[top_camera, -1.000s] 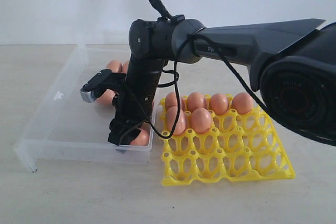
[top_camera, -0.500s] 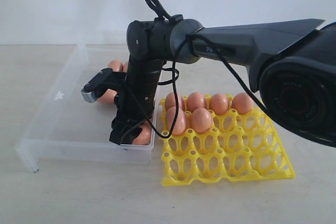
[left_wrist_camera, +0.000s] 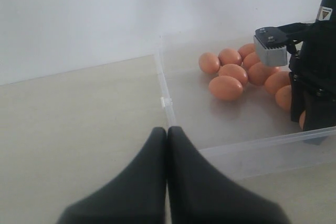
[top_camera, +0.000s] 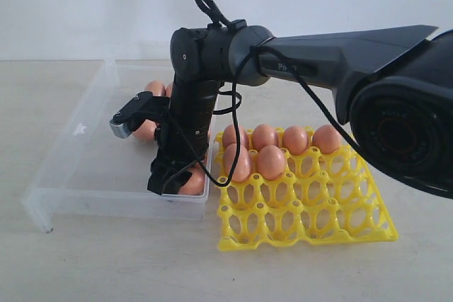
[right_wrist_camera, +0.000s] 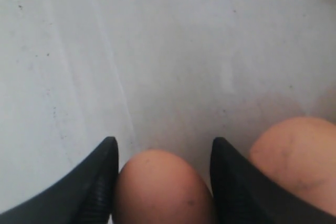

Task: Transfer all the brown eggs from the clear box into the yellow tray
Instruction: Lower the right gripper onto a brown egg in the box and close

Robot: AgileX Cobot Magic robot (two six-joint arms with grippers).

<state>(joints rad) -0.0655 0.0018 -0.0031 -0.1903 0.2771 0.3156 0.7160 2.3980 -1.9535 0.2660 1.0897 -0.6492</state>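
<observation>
Right gripper (right_wrist_camera: 164, 141): I have it down in the box (top_camera: 78, 132), at the corner beside the tray (top_camera: 304, 225), pinching one egg (right_wrist_camera: 163, 187). Neighbour egg (right_wrist_camera: 294, 156) crowds one finger. Loose eggs (left_wrist_camera: 226, 87) lie behind. The box wall stands between gripper and tray. Six eggs (top_camera: 271, 162) sit in the tray. Left gripper (left_wrist_camera: 167, 132): pressed together, outside the box.

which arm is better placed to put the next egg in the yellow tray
Right. The right tool has a brown egg between its fingers inside the clear box, right beside the yellow tray. The left tool is shut and sits outside the box, over the table.
</observation>
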